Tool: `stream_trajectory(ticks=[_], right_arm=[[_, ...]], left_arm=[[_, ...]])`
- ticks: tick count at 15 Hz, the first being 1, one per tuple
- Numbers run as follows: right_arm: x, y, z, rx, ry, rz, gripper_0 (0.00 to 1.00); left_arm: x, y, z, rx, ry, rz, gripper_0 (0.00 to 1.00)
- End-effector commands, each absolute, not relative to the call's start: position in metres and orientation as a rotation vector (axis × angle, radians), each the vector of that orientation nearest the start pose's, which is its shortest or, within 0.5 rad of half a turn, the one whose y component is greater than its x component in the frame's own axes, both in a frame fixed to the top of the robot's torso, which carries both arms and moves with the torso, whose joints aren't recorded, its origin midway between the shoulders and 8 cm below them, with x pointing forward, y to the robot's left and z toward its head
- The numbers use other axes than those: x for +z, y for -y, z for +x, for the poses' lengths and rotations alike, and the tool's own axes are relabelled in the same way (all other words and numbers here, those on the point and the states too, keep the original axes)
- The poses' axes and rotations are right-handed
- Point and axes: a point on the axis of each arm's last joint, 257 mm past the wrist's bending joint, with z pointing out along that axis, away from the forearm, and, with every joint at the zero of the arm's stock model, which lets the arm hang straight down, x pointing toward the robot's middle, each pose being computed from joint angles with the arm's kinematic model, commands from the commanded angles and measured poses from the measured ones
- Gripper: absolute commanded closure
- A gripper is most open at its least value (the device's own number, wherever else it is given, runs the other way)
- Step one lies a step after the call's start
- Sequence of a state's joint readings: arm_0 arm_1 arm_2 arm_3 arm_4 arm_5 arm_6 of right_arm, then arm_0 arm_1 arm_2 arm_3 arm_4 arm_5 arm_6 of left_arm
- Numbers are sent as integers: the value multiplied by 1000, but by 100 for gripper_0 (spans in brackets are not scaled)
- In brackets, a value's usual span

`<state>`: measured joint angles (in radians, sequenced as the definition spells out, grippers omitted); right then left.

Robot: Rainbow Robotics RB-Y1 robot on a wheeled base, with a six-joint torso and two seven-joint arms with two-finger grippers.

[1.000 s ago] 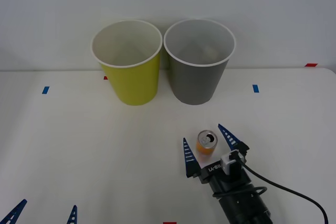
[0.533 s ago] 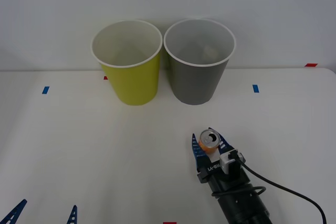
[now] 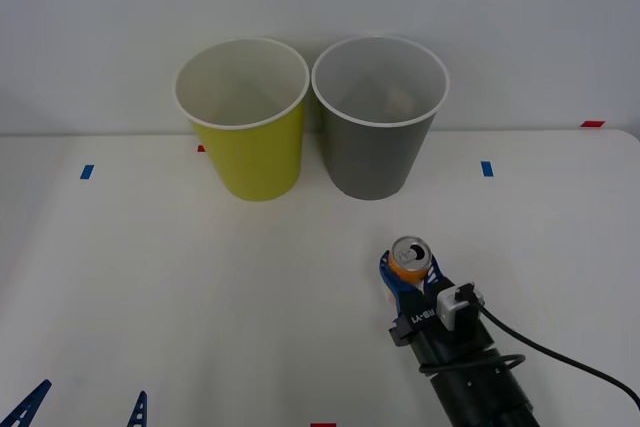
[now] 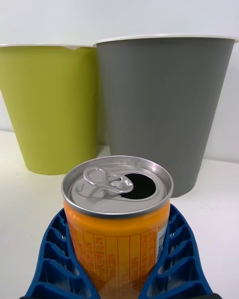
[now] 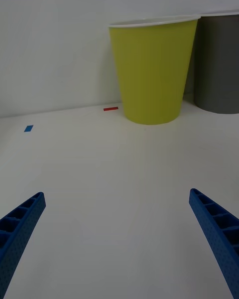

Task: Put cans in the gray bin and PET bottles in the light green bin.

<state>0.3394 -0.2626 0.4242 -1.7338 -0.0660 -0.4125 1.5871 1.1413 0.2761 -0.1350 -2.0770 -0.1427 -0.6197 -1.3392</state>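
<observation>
An orange can (image 3: 410, 261) with an opened silver top stands upright between the blue fingers of my right gripper (image 3: 409, 277), which is shut on it at the table's front right. Up close in the right wrist view, the can (image 4: 118, 219) sits between the ribbed fingers (image 4: 57, 259), with the gray bin (image 4: 162, 104) and the light green bin (image 4: 52, 104) behind it. At the back of the table the gray bin (image 3: 378, 137) stands to the right of the light green bin (image 3: 248, 137). My left gripper (image 3: 85, 412) rests open at the front left corner. No PET bottle is in view.
Small blue tape marks (image 3: 487, 168) and red tape marks (image 3: 592, 124) dot the white table (image 3: 150, 277). A black cable (image 3: 560, 362) trails from my right wrist. A pale wall rises right behind the bins.
My right gripper went from open around the can to shut on it. The can now sits slightly farther right and higher in the front view. The left arm stayed still.
</observation>
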Motion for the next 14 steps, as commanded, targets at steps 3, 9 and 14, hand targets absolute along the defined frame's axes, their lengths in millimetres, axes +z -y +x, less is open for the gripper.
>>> stream_trajectory(ticks=[3, 9, 14], right_arm=[[-192, 115, 404, 251, -1430, -265, 100], [-153, 101, 417, 306, -1375, -248, 100], [-117, 96, 419, 338, -1403, -227, 100]], left_arm=[[-241, -264, 208, 8, -1595, 118, 0], [-241, -264, 208, 8, -1595, 118, 0], [-241, -264, 208, 8, -1595, 118, 0]])
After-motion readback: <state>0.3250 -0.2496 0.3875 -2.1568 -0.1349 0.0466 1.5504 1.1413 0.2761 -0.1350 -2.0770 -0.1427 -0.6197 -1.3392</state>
